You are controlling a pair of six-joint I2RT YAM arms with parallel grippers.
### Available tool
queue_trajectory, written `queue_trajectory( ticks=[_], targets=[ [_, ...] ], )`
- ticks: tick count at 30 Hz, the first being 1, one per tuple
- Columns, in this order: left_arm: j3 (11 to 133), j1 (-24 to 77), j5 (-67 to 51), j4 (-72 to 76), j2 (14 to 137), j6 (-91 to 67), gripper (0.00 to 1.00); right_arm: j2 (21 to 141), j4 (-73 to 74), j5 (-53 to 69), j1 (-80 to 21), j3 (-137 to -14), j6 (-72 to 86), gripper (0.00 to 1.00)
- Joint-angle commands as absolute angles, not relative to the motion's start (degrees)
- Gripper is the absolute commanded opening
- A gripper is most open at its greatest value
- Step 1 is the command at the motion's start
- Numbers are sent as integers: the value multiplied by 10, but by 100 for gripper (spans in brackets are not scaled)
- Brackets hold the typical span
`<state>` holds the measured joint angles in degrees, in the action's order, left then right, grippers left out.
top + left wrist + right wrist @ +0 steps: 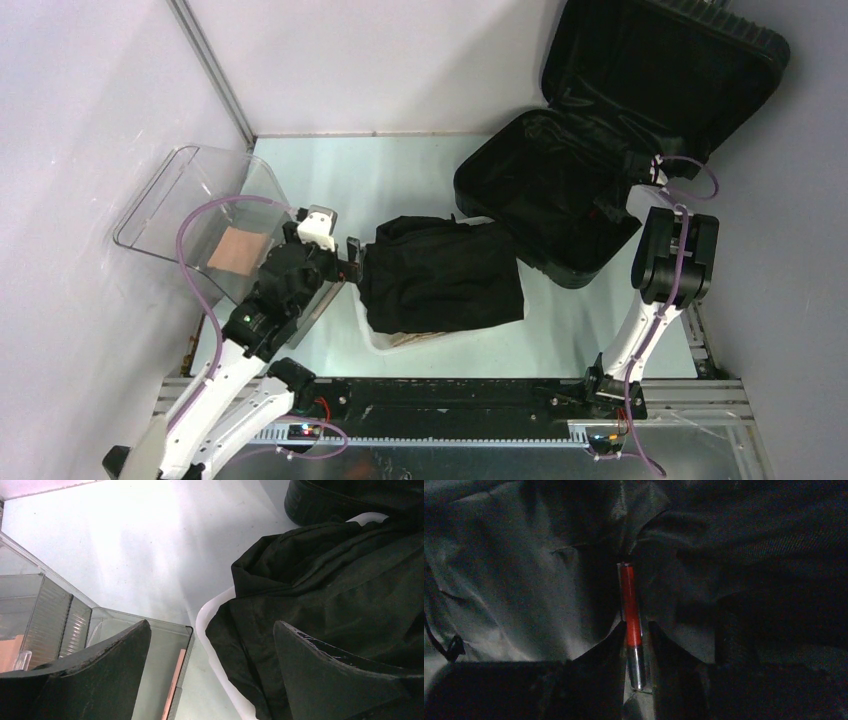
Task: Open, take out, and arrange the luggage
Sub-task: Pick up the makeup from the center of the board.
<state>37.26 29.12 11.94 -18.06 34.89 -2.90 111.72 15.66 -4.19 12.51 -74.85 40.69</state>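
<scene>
At far left, a clear plastic bin stands tilted against the wall at the table edge, with a flat tan piece inside it. The left gripper sits just right of the bin, with its jaws spread fully apart and nothing between them. In the left wrist view, one finger lies over the bin's corner and the other over dark cloth. Directly beside this gripper is a white basket. A black garment is heaped in the basket, covering most of it and spilling over the rim. To the right of the basket, touching or nearly touching its far corner, the luggage lies open at the table's rear right. Its lower shell is flat on the surface, and its lid is raised and leans back against the right wall. The right arm reaches down into the lower shell. In the right wrist view, the right gripper has its jaws drawn in to a narrow gap. They pinch a slim red-and-silver cylinder at the junction of its red and silver sections, with the red end pointing away from the wrist. The black lining, creased and folded, fills the space around the cylinder. What kind of object the cylinder is cannot be determined.
</scene>
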Motion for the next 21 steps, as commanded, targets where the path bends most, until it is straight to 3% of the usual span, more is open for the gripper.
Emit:
queue_trajectory(
  ticks=[1, 11, 21],
  targets=[
    [373, 294, 129, -155, 355, -13, 100, 1137, 130, -29, 135, -775, 432, 24],
    [373, 294, 155, -159, 356, -11, 100, 1174, 170, 12, 131, -791, 498, 35],
    [369, 294, 170, -159, 345, -9, 100, 1184, 173, 25, 133, -792, 502, 32]
  ],
)
